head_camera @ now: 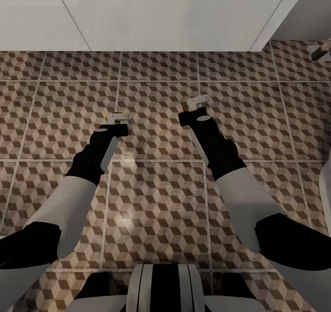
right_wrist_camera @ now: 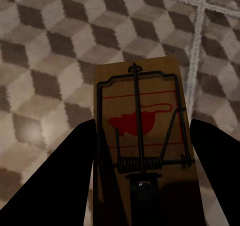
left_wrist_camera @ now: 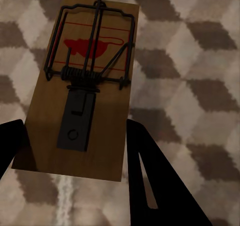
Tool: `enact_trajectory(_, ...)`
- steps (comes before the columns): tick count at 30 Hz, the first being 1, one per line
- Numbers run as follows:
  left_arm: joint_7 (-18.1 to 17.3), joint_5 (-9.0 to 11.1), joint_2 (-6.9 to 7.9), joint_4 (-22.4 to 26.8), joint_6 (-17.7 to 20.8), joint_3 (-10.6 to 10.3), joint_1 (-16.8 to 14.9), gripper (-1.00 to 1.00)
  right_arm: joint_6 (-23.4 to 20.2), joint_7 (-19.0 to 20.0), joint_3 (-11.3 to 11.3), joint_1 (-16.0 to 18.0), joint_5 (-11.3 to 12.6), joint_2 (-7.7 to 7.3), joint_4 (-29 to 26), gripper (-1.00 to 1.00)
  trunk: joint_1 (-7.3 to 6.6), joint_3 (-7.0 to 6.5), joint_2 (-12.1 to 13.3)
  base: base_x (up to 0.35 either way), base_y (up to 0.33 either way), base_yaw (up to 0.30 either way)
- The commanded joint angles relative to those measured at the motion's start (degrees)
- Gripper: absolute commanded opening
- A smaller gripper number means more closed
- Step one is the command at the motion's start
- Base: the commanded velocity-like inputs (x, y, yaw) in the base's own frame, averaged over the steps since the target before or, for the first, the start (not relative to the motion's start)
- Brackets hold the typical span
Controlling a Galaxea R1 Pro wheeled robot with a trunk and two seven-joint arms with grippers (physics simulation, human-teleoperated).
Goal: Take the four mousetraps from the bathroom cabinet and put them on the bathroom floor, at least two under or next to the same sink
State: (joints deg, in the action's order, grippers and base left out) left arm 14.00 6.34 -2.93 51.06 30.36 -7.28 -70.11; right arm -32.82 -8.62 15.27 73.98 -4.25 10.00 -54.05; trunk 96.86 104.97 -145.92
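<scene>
Both arms reach out over the cube-patterned bathroom floor (head_camera: 156, 188). My left gripper (head_camera: 118, 118) is shut on a tan wooden mousetrap (left_wrist_camera: 95, 46) with dark wire and a red mark, and its dark fingers (left_wrist_camera: 150, 181) press the board's long edges. My right gripper (head_camera: 197, 101) is shut on a second mousetrap (right_wrist_camera: 140, 121) the same way, with its fingers (right_wrist_camera: 70, 176) on both sides of the board. Both traps hang a little above the tiles. The cabinet is partly in view, but the sink is out of view.
A white panelled surface (head_camera: 161, 13) runs along the far edge of the floor. A small grey and brown object (head_camera: 321, 50) sits at the far right. A white rounded edge (head_camera: 327, 188) shows at the right border. Pale grout lines cross the tiles.
</scene>
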Motion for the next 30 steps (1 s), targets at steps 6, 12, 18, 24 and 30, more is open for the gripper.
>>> enact_trajectory(6, 0.50, 0.27, 0.03, -0.04, -0.09, -0.16, -0.03, -1.00, -0.29, 1.98, 0.11, 0.03, -0.41, 0.00, -0.08, -1.00, -0.01, 0.03, -0.01, 0.000, 0.000, 0.000)
enact_trajectory(12, 0.25, 0.06, 0.03, -0.11, -2.21, -0.19, -0.03, -1.00, -0.20, 4.14, 0.11, 0.03, -0.41, 0.00, -0.09, -1.00, -0.01, 0.03, -0.01, 0.000, 0.000, 0.000)
enact_trajectory(18, 0.02, -0.43, 0.03, -0.05, -5.75, -0.23, -0.03, -1.00, -0.04, 4.45, 0.11, 0.03, -0.40, 0.00, -0.03, -1.00, -0.01, 0.03, -0.01, 0.000, 0.000, 0.000)
enact_trajectory(24, -0.16, -0.53, 0.03, 0.36, -7.51, -0.32, -0.03, -1.00, 0.20, 4.49, 0.11, 0.03, -0.41, 0.00, -0.04, -1.00, -0.01, 0.03, -0.01, 0.000, 0.000, 0.000)
enact_trajectory(30, -2.45, -0.54, 0.03, 3.41, -7.73, -1.75, -0.03, -1.00, 3.24, 4.11, 0.16, 0.03, -0.49, 0.00, 0.01, -1.00, -0.01, 0.03, -0.01, 0.000, 0.000, 0.000)
